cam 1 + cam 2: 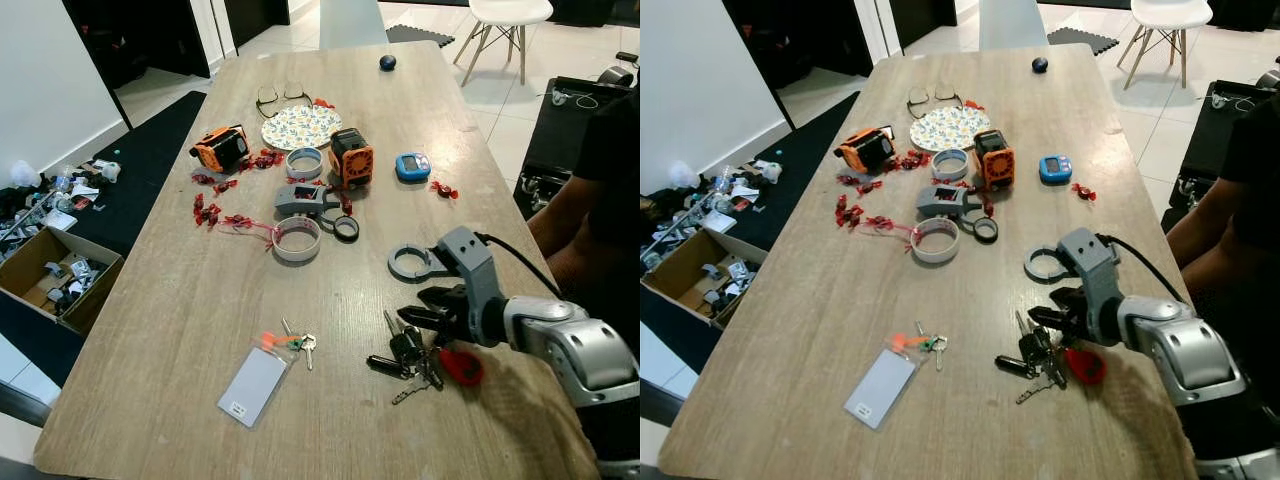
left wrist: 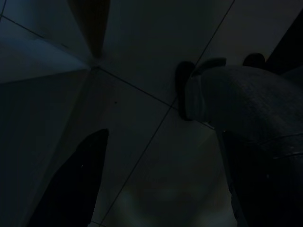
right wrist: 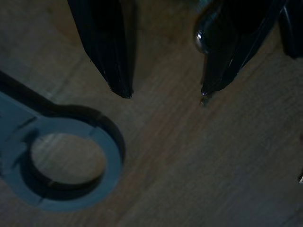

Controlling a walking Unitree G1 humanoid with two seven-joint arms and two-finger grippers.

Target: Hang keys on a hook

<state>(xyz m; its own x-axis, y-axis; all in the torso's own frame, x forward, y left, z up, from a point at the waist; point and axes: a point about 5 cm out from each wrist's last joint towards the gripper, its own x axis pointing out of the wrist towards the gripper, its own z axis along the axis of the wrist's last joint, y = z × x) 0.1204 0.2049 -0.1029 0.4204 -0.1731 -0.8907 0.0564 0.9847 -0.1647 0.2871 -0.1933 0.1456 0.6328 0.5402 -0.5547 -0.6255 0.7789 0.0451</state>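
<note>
- The right gripper hovered low over the wooden table near its right edge, its two black fingers parted with only bare wood grain between them, gripping nothing.
- The right wrist view alone showed the fingertips tapering to thin points, with a flat grey plastic ring lying on the wood close by; the head views showed that same ring just beyond the gripper.
- The bunch of keys, dark metal with a red round fob, lay on the table just beside the gripper, on its near side, toward the near right corner.
- A second, smaller set of keys with an orange tag lay beside one grey card nearer the front edge.
- At mid-table stood two white tape rolls, two orange-and-black devices, one patterned plate and one blue gadget.
- The left wrist view was very dark, showing tiled floor; I could not tell how the left gripper's fingers stood.
</note>
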